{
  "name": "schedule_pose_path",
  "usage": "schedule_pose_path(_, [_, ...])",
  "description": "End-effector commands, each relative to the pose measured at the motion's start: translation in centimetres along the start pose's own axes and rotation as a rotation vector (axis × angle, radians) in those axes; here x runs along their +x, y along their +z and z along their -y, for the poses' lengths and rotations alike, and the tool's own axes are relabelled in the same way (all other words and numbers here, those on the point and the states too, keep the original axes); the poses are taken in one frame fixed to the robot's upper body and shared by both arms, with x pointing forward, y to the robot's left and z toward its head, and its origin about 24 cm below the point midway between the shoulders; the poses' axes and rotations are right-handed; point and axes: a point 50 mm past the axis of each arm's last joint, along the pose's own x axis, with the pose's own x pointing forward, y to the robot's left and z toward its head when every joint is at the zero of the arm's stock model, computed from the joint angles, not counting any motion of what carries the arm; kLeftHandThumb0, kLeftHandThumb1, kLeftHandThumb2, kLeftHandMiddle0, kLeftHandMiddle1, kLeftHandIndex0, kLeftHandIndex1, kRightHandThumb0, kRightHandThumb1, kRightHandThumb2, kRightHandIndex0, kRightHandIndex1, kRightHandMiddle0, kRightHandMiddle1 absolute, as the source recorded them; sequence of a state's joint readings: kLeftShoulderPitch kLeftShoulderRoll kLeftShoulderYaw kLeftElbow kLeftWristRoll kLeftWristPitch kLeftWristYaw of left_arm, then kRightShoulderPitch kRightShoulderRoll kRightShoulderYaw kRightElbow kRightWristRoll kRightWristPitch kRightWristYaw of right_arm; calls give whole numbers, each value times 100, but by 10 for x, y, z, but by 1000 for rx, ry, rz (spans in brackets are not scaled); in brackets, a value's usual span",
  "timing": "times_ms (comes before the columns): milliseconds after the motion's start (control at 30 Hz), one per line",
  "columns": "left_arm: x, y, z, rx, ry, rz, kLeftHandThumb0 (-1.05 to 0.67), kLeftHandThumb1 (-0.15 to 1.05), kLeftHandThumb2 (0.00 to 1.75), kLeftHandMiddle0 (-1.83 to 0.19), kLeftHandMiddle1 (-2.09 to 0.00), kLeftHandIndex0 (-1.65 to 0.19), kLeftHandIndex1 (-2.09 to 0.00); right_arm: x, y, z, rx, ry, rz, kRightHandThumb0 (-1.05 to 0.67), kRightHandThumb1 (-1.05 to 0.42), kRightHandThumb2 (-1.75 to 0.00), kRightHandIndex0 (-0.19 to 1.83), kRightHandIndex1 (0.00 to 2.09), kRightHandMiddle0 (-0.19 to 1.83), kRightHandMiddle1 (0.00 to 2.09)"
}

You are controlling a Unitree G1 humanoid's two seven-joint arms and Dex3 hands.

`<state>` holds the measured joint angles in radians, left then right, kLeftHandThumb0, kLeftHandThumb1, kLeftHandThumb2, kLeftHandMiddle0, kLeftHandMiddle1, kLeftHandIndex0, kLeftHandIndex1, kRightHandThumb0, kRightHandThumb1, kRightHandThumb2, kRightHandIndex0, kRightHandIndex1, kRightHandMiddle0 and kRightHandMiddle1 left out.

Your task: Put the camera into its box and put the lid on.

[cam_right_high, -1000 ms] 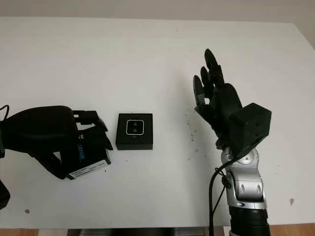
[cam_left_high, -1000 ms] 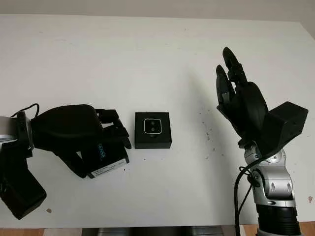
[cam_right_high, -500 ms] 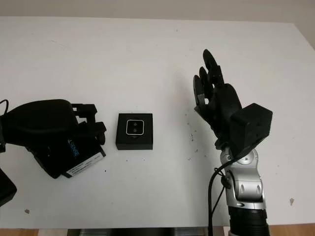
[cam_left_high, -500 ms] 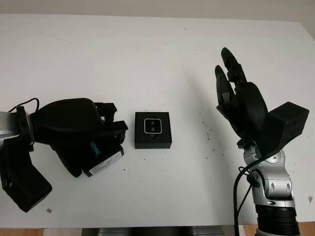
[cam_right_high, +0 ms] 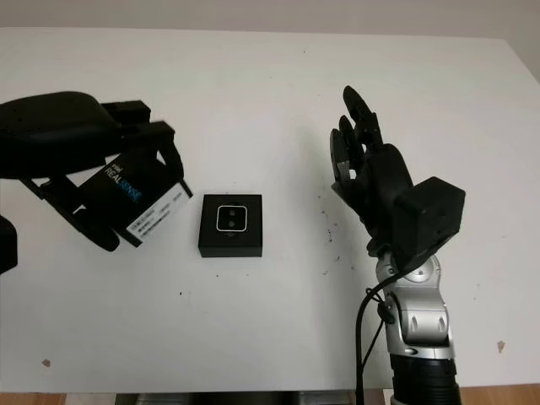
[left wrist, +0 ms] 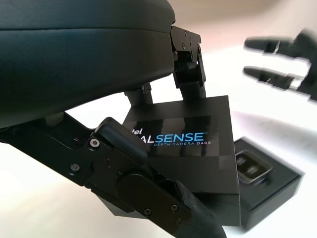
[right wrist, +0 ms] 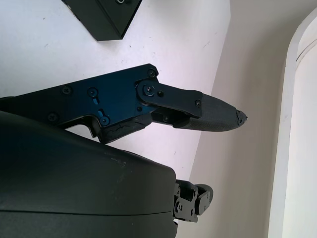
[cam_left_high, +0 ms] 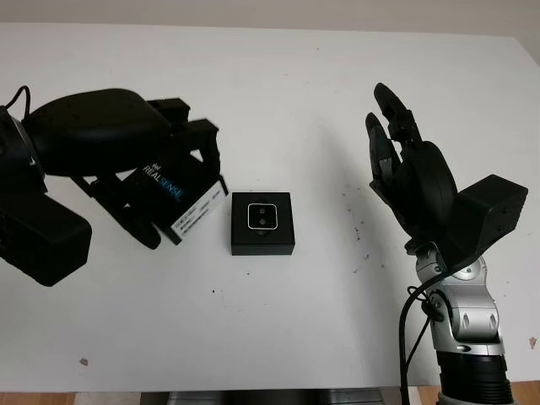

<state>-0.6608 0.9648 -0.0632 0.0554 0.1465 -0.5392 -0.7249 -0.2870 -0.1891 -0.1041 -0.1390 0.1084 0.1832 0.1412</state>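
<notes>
A black box [cam_left_high: 262,224] sits at the middle of the white table [cam_left_high: 270,84], with the camera [cam_left_high: 261,217] lying in it, lenses up. My left hand [cam_left_high: 173,173] is shut on the black lid [cam_left_high: 175,192], which bears "REALSENSE" lettering and a white label. It holds the lid tilted in the air, just left of the box and above table level. In the left wrist view the lid [left wrist: 185,148] sits between the fingers with the box [left wrist: 267,183] beyond it. My right hand [cam_left_high: 401,152] is open, raised over the table to the right of the box.
A few small dark specks mark the table between the box and the right arm. The far edge of the table runs along the top of the head views, with a pale wall behind it.
My left hand has lifted the lid off the table and carried it up and away from me, tilting it. The right hand has barely moved. The box stays put.
</notes>
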Motion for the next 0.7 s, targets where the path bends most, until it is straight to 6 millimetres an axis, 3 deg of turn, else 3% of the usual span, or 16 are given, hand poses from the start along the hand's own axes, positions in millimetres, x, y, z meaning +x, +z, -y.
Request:
schedule_pose_path(0, [2, 4, -9, -11, 40, 30, -34, 95, 5, -38, -181, -38, -136, 2, 1, -2, 10, 9, 1, -66, -105, -61, -2, 6, -19, 42])
schedule_pose_path(133, [10, 6, -10, -77, 45, 46, -33, 96, 6, -40, -182, -40, -129, 2, 1, -3, -12, 30, -3, -68, -105, -60, -2, 6, -19, 41])
schedule_pose_path(233, [18, 10, -10, -97, 56, 50, -32, 96, 5, -44, -164, -42, -123, 4, 2, -5, -16, 28, -9, -69, -105, -57, -1, 6, -19, 43])
schedule_pose_path(433, [33, 19, -2, -193, 45, -20, -30, 97, 5, -45, -149, -39, -126, 7, 4, -9, -77, 7, -8, -70, -105, -54, -2, 5, -19, 39])
schedule_pose_path(667, [47, 30, 10, -205, 75, -109, -24, 94, 5, -45, -166, -37, -141, 11, 8, -14, -99, 22, -12, -72, -105, -53, -11, 2, -19, 23])
